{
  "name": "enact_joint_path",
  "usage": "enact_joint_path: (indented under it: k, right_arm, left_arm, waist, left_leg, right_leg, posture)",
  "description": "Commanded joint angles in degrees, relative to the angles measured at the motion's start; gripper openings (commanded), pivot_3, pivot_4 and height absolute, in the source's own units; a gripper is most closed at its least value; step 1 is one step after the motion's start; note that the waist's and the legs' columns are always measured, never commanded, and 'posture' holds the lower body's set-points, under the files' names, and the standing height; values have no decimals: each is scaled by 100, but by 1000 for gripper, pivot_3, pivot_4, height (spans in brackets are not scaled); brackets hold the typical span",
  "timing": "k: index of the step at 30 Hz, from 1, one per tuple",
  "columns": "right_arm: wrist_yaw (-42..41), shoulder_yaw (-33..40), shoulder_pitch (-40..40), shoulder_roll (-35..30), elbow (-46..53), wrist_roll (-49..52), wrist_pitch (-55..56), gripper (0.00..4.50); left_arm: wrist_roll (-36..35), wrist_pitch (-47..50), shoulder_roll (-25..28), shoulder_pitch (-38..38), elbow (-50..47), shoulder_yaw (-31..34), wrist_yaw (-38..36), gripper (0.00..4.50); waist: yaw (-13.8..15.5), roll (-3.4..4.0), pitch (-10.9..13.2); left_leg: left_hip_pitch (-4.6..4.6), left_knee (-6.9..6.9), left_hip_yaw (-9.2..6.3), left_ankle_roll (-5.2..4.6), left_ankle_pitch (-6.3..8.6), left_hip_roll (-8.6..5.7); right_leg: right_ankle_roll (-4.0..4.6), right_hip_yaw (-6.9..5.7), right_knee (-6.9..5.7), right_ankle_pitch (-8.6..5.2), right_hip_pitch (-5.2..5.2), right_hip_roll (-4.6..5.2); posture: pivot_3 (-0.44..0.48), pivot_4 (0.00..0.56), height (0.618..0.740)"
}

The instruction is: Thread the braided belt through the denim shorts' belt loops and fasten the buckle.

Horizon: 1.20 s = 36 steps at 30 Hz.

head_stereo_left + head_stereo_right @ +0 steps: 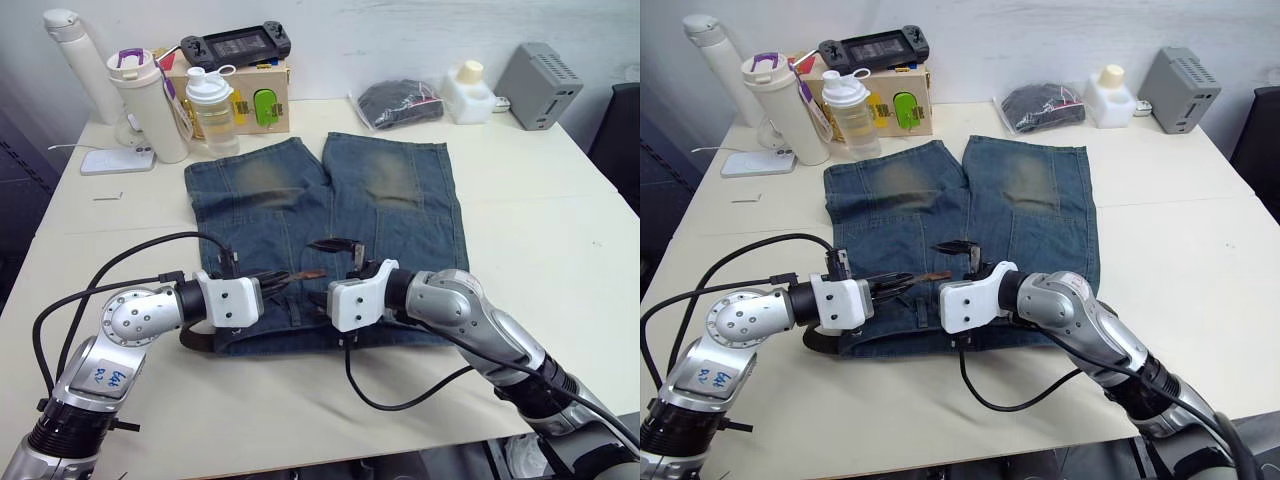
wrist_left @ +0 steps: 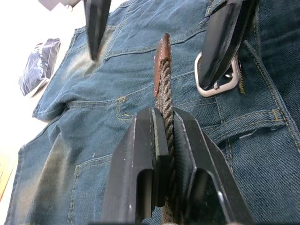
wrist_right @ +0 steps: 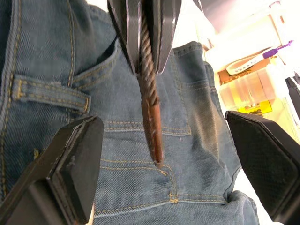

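The shorts point(image 1: 325, 235) are laid flat on the counter point(image 1: 540, 230), waistband nearest the robot, legs pointing away. The belt point(image 2: 164, 93) is pinched just behind its leather tip point(image 2: 161, 58) between the pressed-together jaws of the left gripper point(image 2: 165, 140), and the tip is held out above the denim near the waistband. The right gripper point(image 3: 166, 140) is seen facing it with jaws spread wide, the tip hanging between them and not yet taken. The buckle point(image 2: 217, 79) is seen lying on the denim just beyond the tip, partly covered by one right finger point(image 2: 225, 42). A belt loop point(image 3: 49, 93) is visible on the waistband beside the right gripper.

The belt is judged light, limp and rough-woven: it is expected to sag and twist wherever it is not supported, while the weave should resist slipping in the jaws. The leather tip is judged the stiffest part, and so the best place for a hold when the strap is fed under a loop; a hold close behind it keeps it pointing true. The denim is soft and may bunch if the strap is dragged. The buckle is rigid and smooth, and is better taken across its frame.
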<state>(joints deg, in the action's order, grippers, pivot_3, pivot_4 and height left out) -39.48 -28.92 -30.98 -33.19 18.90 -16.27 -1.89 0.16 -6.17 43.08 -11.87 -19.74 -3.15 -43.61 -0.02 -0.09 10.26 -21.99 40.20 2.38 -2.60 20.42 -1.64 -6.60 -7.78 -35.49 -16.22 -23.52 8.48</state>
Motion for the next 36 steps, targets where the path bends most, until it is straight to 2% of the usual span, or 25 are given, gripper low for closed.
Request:
enact_joint_path:
  k: [1, 5, 6, 12, 15, 21, 25, 29, 31, 32, 34, 36]
  right_arm:
    - [-78, 139, -3, 92, 108, -67, 111, 2364]
    - [-129, 154, 64, 149, 113, -117, 108, 661]
    - [-145, 163, 77, 165, 117, -122, 97, 101]
    - [-197, 198, 133, 211, 123, -142, 80, 38]
    - [-187, 260, 153, 255, 129, -115, 36, 0]
    - [-160, 361, 149, 322, 55, -167, -44, 0]
    - [-147, 419, 191, 388, 36, -171, -80, 0]
    - [-111, 468, 208, 443, 4, -208, -110, 0]
    - [-94, 471, 212, 477, -19, -220, -117, 0]
    - [-89, 467, 210, 500, -32, -229, -120, 0]
    - [-70, 441, 223, 548, -58, -258, -106, 0]
    - [-48, 413, 230, 584, -84, -280, -82, 0]
  left_arm:
    - [8, -108, -10, 13, -88, 62, 6, 390]
    - [16, -173, -37, 30, -92, 49, 15, 390]
    - [27, -199, -38, 30, -87, 46, 17, 390]
    - [-76, -292, -73, 94, -34, 111, 22, 390]
    - [-466, 3, 2, 251, -219, 278, -155, 1202]
    - [-825, 136, 356, 711, -446, 736, -493, 3857]
    - [-1052, 233, 356, 1125, -680, 1155, -429, 3857]
    - [-2415, 1533, 32, 1533, -1184, 1877, -89, 3857]
    - [-4039, 2999, 297, 1944, -1426, 2320, -127, 3857]
    - [-4694, 3455, 413, 2099, -1504, 2517, -212, 3857]
    - [-6462, 4371, 578, 2336, -1324, 3018, 17, 3857]
    - [-7484, 4907, 698, 2638, -1257, 3277, -53, 3857]
  waist:
    - [-1, 0, 0]
    - [6, 0, 0]
    - [4, 0, 0]
    - [0, 0, 0]
    - [-2, 0, 0]
    - [-7, 0, 0]
    - [-9, 1, 1]
    - [-5, 2, 1]
    - [-10, 1, 1]
    - [-13, 1, 0]
    - [-21, 6, 4]
    - [-22, 6, 4]
  left_leg:
    - [0, 0, 0, 0, 0, 0]
    - [0, 0, -1, 0, 0, -1]
    - [0, 1, -2, 0, 0, -1]
    - [0, 1, -2, 0, 0, -1]
    - [0, 1, -2, 0, 0, -1]
    - [0, 2, -4, 0, 0, 0]
    - [0, 1, -5, 0, 0, 0]
    - [0, 5, -11, 0, 0, 0]
    - [0, 6, -12, 0, 0, 0]
    - [1, 6, -16, 1, 0, 4]
    - [1, 6, -20, 2, 1, 10]
    - [1, 8, -25, 6, 3, 16]
  right_leg:
    - [0, 0, -1, 0, 0, 0]
    - [0, 0, 0, 0, 1, 1]
    - [0, 1, -1, 0, 1, 1]
    - [0, 0, -2, 0, 0, 0]
    - [0, 1, -2, 0, 0, 1]
    - [0, 2, -3, 0, 0, 1]
    - [2, 3, -2, -1, 0, 0]
    - [2, 8, -4, -1, 3, 2]
    - [2, 9, -4, -1, 4, 3]
    - [2, 11, -3, -1, 4, 4]
    - [5, 15, -3, -3, 4, 8]
    - [10, 16, -2, -6, 5, 8]
  posture:
    - [0, 150, 690]
    - [0, 150, 690]
    - [0, 150, 690]
    - [0, 150, 690]
    - [0, 150, 690]
    - [0, 150, 690]
    - [0, 150, 690]
    - [0, 150, 690]
    - [0, 150, 690]
    - [0, 150, 690]
    - [0, 150, 690]
    - [0, 150, 690]
